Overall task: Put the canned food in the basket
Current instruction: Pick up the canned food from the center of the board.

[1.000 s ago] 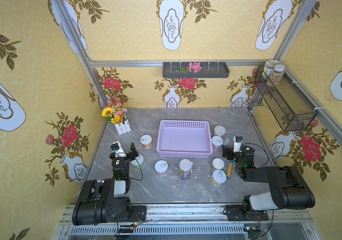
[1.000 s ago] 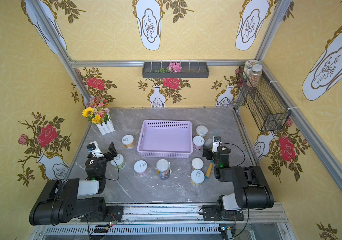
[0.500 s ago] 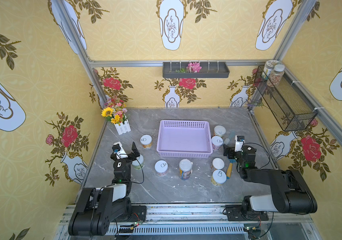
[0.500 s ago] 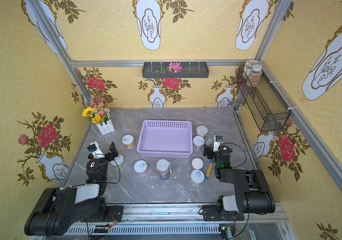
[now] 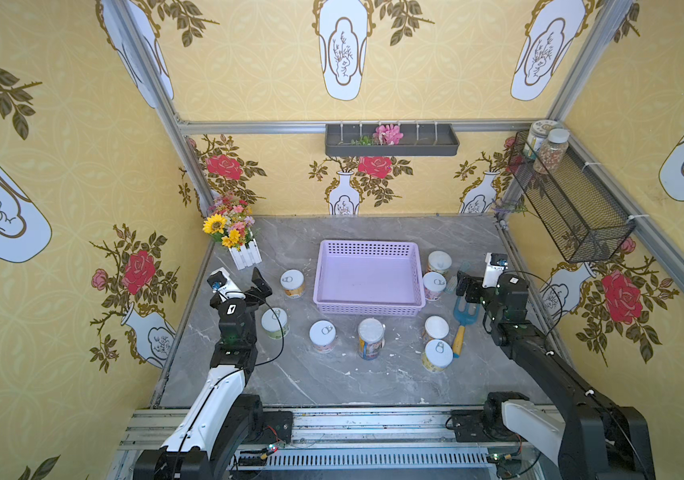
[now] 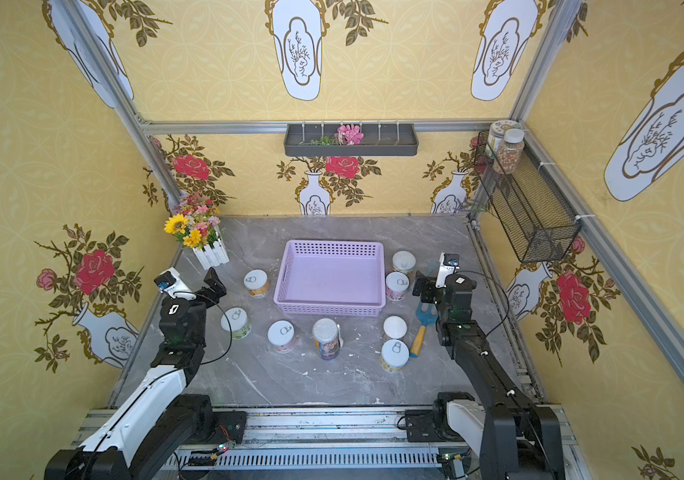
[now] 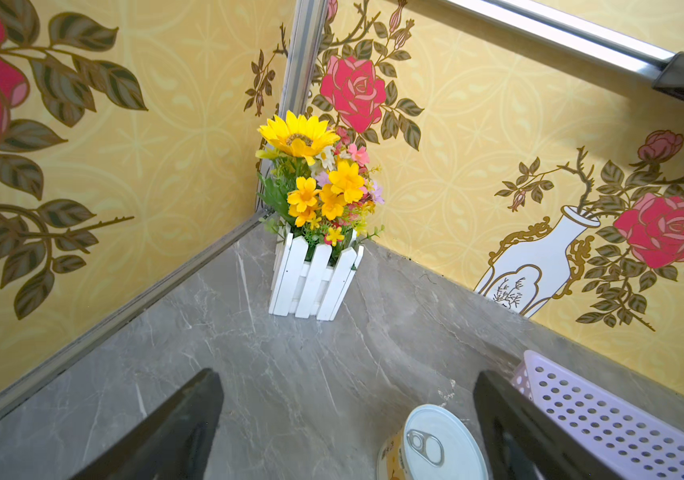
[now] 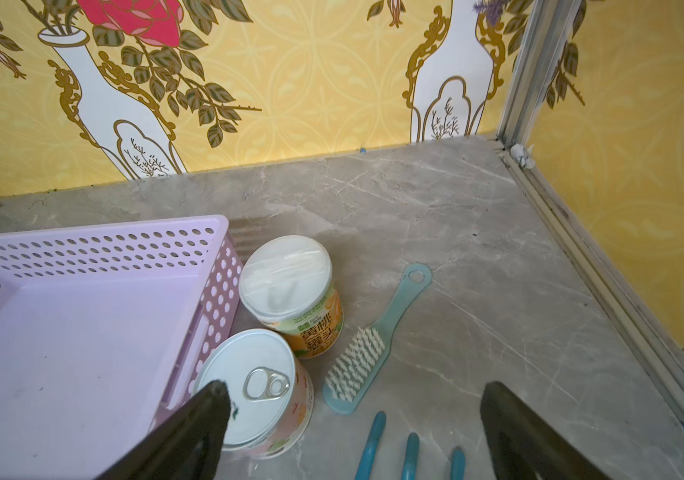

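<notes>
Hovering released: left pincer (image 7: 348, 378), right pincer (image 8: 354, 386); cans (image 5: 434, 284) flank basket (image 5: 367, 245) rim; open marble (image 5: 332, 382) in front.

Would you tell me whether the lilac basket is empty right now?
Empty: the floor of the basket lies bare in both top views; the cans stand outside it.

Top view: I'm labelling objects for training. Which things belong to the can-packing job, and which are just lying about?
Job: eight cans, lilac basket.
Lying about: brush, garden fork, flowers, jars, wire basket, wall tray.
</notes>
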`<state>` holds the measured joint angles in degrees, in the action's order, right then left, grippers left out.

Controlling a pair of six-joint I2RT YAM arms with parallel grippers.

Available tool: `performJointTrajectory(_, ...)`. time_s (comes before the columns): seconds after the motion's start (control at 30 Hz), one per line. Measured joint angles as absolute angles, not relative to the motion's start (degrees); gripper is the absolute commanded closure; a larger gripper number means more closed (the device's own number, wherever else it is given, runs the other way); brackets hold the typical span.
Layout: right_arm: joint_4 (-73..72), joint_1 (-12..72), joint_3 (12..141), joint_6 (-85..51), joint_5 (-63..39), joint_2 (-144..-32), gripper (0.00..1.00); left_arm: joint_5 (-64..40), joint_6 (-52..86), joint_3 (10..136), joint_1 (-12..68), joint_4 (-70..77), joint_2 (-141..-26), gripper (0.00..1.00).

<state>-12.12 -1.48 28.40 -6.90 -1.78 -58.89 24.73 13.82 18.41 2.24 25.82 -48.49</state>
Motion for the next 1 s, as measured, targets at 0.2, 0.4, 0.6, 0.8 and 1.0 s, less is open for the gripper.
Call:
performJointTrajectory(0.2,4.36,-1.1,36.84,-16.49,-3.18,-59.11,0.03,24.29,23.99,26.81,2.2,11.62,-48.4,0.0)
performJointTrajectory(0.4,16.43,2.52,41.74,-21.26,-7.33,-60.25,0.03,17.1,29.02,36.05,1.78,-0.45,-49.47,0.0)
performJointTrajectory(0.6,24.49,11.73,47.64,-24.23,-5.39,-63.7,0.03,6.13,29.12,40.4,2.98,-8.99,-49.93,0.0)
performJointTrajectory(0.8,30.63,29.28,52.93,-25.56,-1.19,-66.11,0.03,-5.45,27.44,43.27,6.59,-15.59,-47.92,0.0)
performJointTrajectory(1.0,36.4,46.52,59.0,-28.51,3.97,-68.29,0.03,-14.63,27.29,44.23,12.19,-20.58,-44.71,0.0)
